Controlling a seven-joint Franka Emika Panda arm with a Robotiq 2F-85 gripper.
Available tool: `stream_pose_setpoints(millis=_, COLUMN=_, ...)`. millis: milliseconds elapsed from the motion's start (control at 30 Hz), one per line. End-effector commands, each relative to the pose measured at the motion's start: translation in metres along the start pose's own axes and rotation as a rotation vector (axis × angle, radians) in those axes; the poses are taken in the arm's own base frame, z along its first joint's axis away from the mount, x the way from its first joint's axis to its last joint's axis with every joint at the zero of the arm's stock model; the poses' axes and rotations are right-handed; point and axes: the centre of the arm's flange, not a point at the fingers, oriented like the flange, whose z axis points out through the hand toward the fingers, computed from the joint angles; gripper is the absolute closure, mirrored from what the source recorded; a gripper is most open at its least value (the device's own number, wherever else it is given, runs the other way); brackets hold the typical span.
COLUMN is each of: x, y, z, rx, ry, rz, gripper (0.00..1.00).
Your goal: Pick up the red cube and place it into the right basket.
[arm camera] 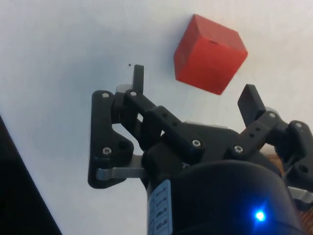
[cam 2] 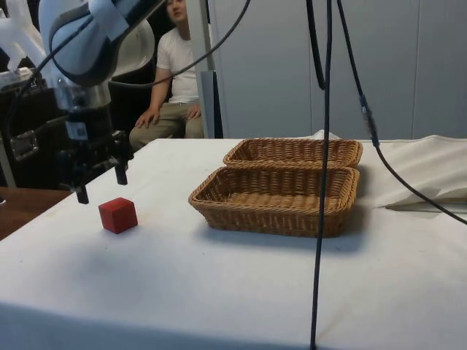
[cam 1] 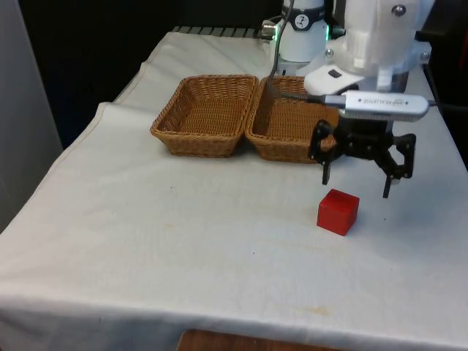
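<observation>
The gripper [cam 1: 356, 188] is held spread wide and empty above the red cube [cam 1: 338, 211], which rests on the cloth before the right basket [cam 1: 278, 139]; fingers should be centred over it before descent

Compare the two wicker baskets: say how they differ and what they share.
The left basket stands clear of the arm in the front view; the right basket is partly hidden by it. The gripper hangs open nearer the right basket than the left basket. Both are empty, rectangular wicker, side by side.
</observation>
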Motion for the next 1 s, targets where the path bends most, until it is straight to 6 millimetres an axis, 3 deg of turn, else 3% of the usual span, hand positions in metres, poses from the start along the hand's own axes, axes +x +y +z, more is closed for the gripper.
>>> stream_pose_setpoints(millis=0, x=0.001, y=0.0, z=0.003, rx=0.011, ry=-0.001, rz=0.008, gripper=0.0)
stream_pose_setpoints(millis=400, x=0.001, y=0.007, z=0.018, rx=-0.002, ry=-0.018, rz=0.015, gripper=0.0)
stream_pose_setpoints(millis=600, x=0.002, y=0.007, z=0.04, rx=0.018, ry=-0.026, rz=0.029, gripper=0.0)
stream_pose_setpoints(millis=967, x=0.006, y=0.008, z=0.054, rx=0.006, ry=-0.027, rz=0.039, gripper=0.0)
